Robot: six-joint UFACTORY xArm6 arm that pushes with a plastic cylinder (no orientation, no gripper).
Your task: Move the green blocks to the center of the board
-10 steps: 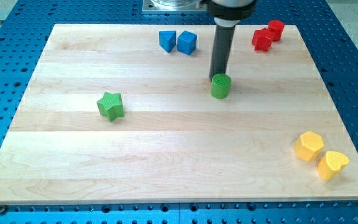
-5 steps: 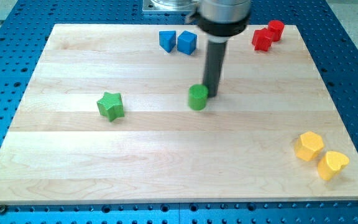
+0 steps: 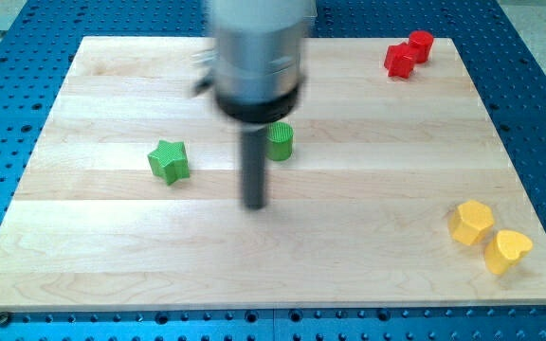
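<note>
A green cylinder (image 3: 281,141) stands near the middle of the wooden board (image 3: 377,189), partly behind my rod. A green star (image 3: 169,160) lies to the view's left of it. My tip (image 3: 253,205) touches the board below and slightly left of the cylinder, apart from it, and to the right of the star. The arm is blurred with motion.
Two red blocks (image 3: 407,53) sit at the view's top right. A yellow hexagon block (image 3: 470,223) and a yellow heart block (image 3: 507,251) sit at the bottom right. The arm's body hides the top middle of the board, where the blue blocks stood.
The green cylinder has slid left toward the board's middle. My tip has left it and moved left and down the view. The arm now covers the two blue blocks.
</note>
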